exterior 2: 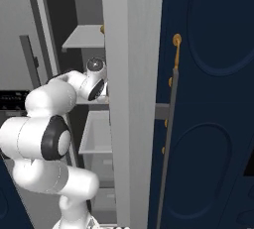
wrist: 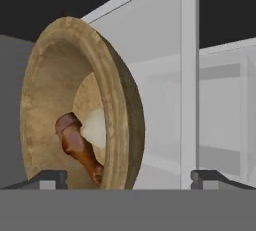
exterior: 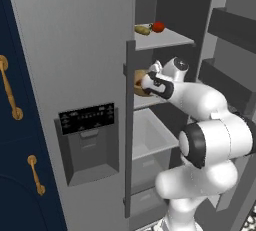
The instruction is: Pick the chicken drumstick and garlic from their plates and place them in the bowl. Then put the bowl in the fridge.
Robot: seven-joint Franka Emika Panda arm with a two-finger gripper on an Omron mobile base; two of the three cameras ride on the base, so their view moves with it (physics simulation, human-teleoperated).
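Note:
The tan wooden bowl [wrist: 112, 90] fills the left of the hand view, which is rolled so that the bowl looks tipped on its side. Inside it lie the reddish-brown chicken drumstick [wrist: 77, 145] and the pale garlic [wrist: 95, 127], touching each other. My gripper [wrist: 129, 179] is open, its two fingertips [wrist: 47, 177] set wide apart on either side of the bowl's rim without pressing it. In the left base view the bowl [exterior: 138, 82] peeks out past the door's edge on a middle shelf of the open fridge [exterior: 75, 50], with the hand right at it. The plates are out of view.
The shelf above holds a red item [exterior: 158, 26] and a yellowish item [exterior: 142, 30]. A pale drawer [exterior: 150, 137] sits below the bowl's shelf. The open door's racks [exterior: 232, 30] stand to the right. Navy cabinets with gold handles [exterior 2: 208, 99] flank the fridge.

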